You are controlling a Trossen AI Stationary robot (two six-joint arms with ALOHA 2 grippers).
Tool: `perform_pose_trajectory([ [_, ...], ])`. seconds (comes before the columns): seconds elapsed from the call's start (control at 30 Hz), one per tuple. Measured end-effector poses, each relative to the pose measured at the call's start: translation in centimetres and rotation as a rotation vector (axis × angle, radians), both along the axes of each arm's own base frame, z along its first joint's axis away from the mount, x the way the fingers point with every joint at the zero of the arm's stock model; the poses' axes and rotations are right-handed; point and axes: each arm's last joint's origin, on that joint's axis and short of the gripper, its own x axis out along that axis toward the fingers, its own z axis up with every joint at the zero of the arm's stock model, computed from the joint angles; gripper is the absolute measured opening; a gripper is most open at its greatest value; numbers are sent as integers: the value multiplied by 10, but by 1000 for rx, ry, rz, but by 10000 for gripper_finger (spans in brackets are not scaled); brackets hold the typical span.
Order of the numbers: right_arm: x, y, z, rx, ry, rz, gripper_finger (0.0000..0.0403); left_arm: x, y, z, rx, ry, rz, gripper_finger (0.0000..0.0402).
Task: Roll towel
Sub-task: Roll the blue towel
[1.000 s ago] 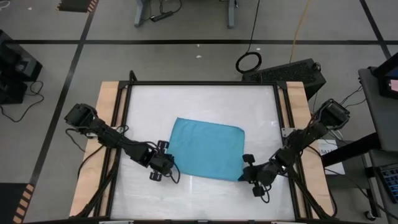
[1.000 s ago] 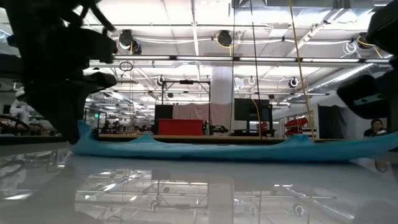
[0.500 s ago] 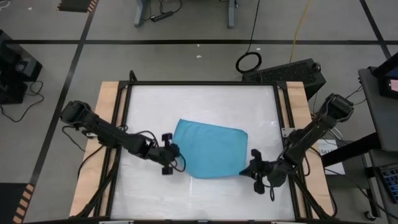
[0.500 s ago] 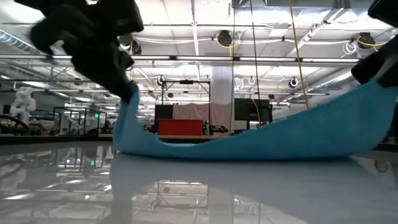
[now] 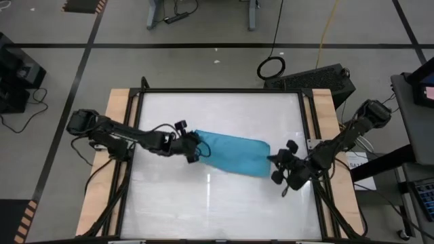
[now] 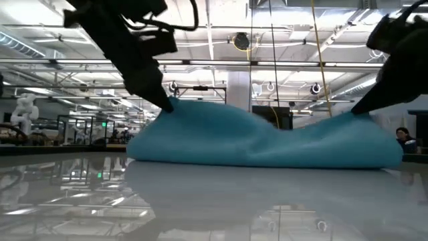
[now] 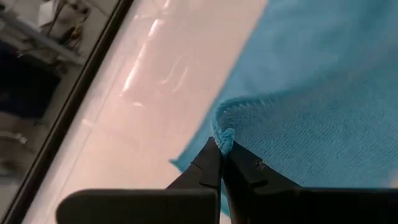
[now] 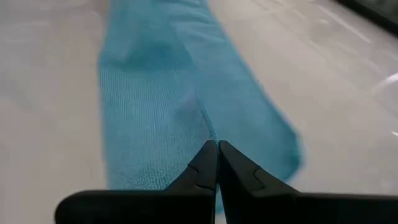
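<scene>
Between both arms, the towel lies folded, long axis left-right.

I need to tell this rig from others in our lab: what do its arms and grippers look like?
Two slim black jointed arms with bulky round joints and thin black cables looping alongside. The left gripper and right gripper each end in two dark, flat fingers tapering to a pointed tip. No markings are visible.

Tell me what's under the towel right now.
Only the white table shows around the towel, whose lifted near edge is pinched by the left gripper and right gripper. Anything beneath is covered.
</scene>
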Motion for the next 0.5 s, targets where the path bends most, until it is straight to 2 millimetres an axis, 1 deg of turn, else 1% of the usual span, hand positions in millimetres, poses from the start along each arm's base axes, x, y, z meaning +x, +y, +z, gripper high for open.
perform_pose_trajectory([
  [0.17,3,-19,-2,-44,59,-95,0,4,26,-9,24,43,69,8],
  [0.27,4,-27,-3,-77,100,-124,0,6,37,-14,30,64,96,8],
  [0.33,6,-32,-3,-93,116,-137,0,6,42,-16,26,74,109,8],
  [0.5,9,-42,-3,-113,164,-155,0,6,46,-17,21,74,120,8],
])
